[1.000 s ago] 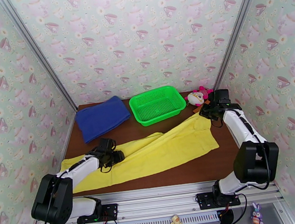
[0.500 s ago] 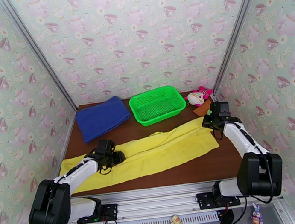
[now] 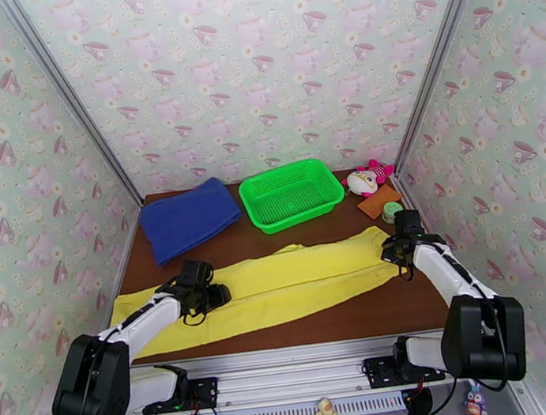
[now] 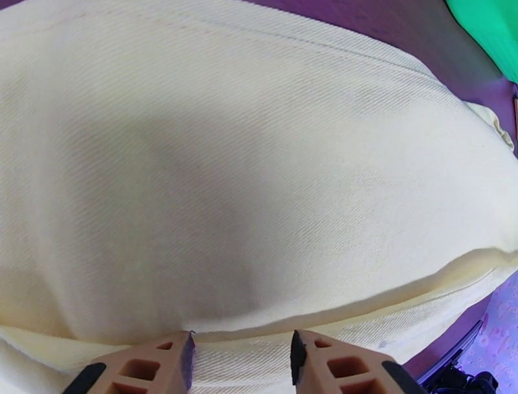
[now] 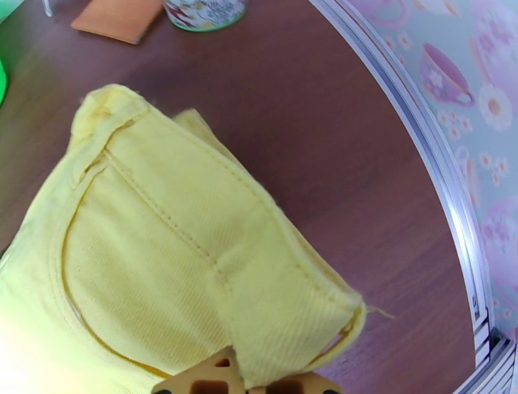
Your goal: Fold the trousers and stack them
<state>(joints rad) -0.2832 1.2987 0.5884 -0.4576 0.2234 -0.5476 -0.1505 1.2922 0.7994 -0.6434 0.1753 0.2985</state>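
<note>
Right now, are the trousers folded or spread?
Folded once lengthwise: the trousers lie as a long doubled strip, one leg over the other.

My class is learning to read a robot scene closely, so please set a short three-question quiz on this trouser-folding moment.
1. True or false: the bright yellow cloth trousers lie inside the green plastic mesh basket.
2. Which arm's fingers pinch the trousers' waistband: A left, B right?
3. Fill in: in the top view, the dark blue folded cloth lies on the basket's ____ side.
Key: 1 false; 2 B, the right fingers; 3 left.
</note>
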